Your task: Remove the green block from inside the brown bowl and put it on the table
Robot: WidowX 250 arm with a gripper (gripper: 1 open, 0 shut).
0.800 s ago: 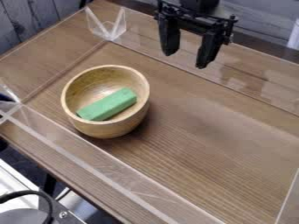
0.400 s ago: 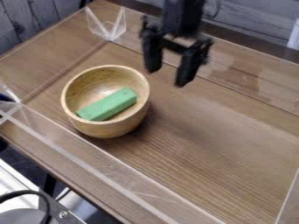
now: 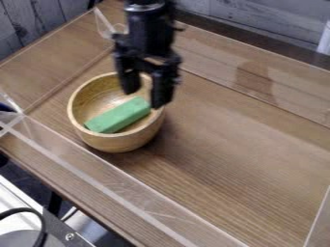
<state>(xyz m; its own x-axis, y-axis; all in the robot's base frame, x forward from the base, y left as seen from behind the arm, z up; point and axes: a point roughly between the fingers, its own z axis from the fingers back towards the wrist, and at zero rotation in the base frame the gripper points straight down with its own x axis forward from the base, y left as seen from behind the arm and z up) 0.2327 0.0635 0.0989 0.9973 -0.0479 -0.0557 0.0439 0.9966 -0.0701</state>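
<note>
Backdrop, top left: dark grey weathered-looking panel [image 3: 37, 21], streaky lines. Clear acrylic wall [image 3: 96, 172] along the near left edge, light glinting off its rim. Another clear piece [image 3: 114, 29], angular, at the far left corner. Bottom left, beyond the edge: dark area, black cable [image 3: 42, 228] curving over pale round hardware [image 3: 23, 236], blurry. Light is soft, fairly even. Whitish item [image 3: 325, 41] cut off at far right, can't tell what.

no readable text, labels, brands, numbers or signs anywhere in this pic tbh, nothing legible on any surface afaict, and the blurry or tiny bits are too unclear to make out any lettering imo, so no brand or no. to report rn
</note>
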